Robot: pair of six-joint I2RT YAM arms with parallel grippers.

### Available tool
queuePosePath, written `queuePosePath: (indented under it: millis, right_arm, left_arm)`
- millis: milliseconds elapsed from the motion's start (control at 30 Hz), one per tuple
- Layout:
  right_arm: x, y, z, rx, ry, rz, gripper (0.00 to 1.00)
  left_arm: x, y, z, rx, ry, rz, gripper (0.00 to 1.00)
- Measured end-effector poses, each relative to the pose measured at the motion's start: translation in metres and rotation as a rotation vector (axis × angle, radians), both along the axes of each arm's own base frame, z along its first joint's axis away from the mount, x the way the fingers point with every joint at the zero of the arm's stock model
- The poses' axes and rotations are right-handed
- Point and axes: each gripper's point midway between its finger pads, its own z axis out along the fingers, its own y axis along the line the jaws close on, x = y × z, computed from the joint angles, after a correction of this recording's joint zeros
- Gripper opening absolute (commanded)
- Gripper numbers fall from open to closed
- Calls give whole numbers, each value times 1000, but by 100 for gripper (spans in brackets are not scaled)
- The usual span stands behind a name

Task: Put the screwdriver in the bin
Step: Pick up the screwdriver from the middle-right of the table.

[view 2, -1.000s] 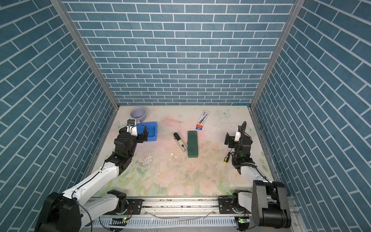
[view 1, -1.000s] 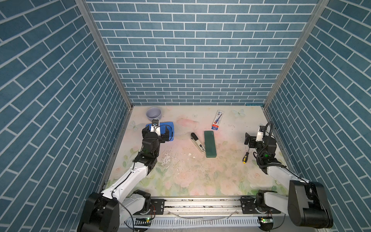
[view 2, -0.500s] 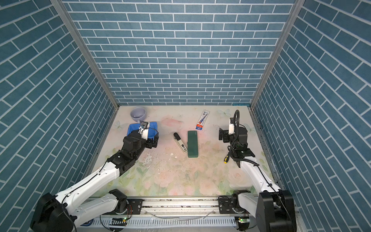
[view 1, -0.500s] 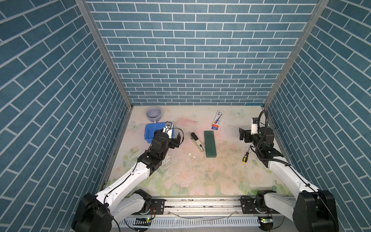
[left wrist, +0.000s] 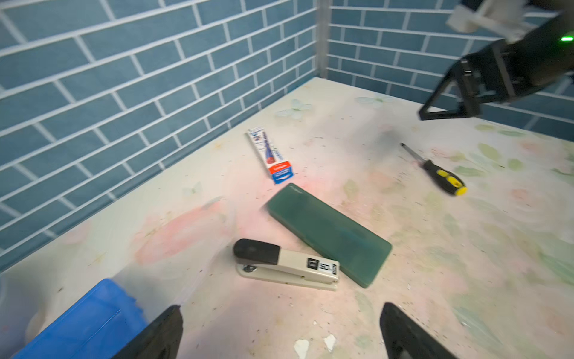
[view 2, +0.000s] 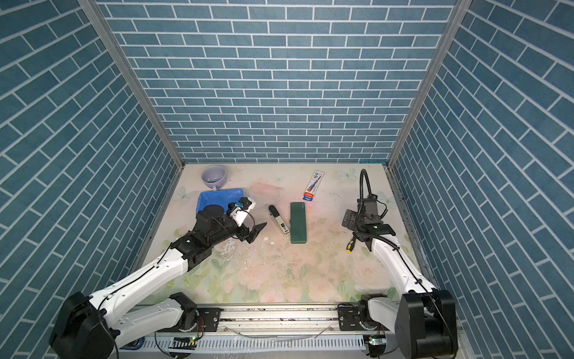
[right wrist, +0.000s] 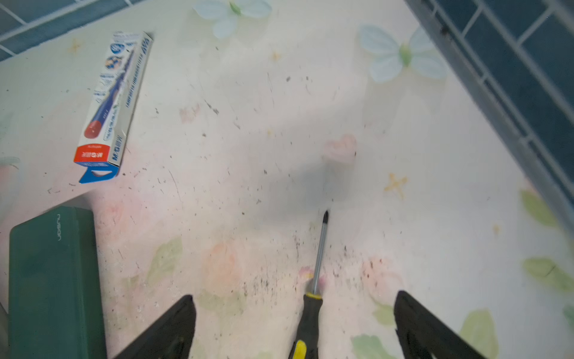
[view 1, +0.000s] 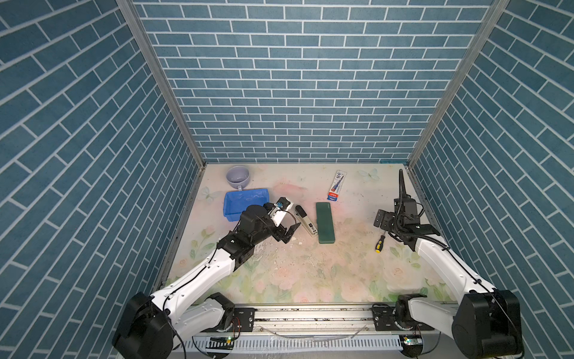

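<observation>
Moved off the bin [view 1: 239, 202] toward four o'clock since a second ago, left gripper [left wrist: 279, 310] is held wide; right gripper [right wrist: 295, 296] is spread over the screwdriver [right wrist: 312, 310].

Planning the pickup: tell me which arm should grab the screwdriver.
Right. The right gripper hangs open over the screwdriver, handle between its jaws; the left gripper sits far off near the bin.

Grey cup [view 1: 238, 177], stapler [view 1: 306, 221] beside green case [view 1: 325, 222], pen box [view 1: 337, 185]
</observation>
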Motion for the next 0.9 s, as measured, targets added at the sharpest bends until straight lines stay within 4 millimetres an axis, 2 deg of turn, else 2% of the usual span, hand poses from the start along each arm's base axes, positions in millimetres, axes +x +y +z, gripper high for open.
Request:
queuePosePath:
  millis: [233,433,533,633,900]
  right_arm:
    - [-20,1,-54,81,187,-78,81]
    - [-25,-7,-79,115,278,-122,61]
    - [-26,-9,-87,127,306,-137,57]
    - [-27,-10,-95,131,331,-150,45]
    - [-12,-9,-96,139,316,-148,19]
  left_arm:
    - [-20,-22,-15,27,16,-200,100]
    - [-29,-28,-26,50,44,-274,100]
    - [-31,-29,-26,50,41,-291,100]
    - [-33,-31,-26,53,38,-302,100]
    - [-37,-32,-29,64,48,-313,100]
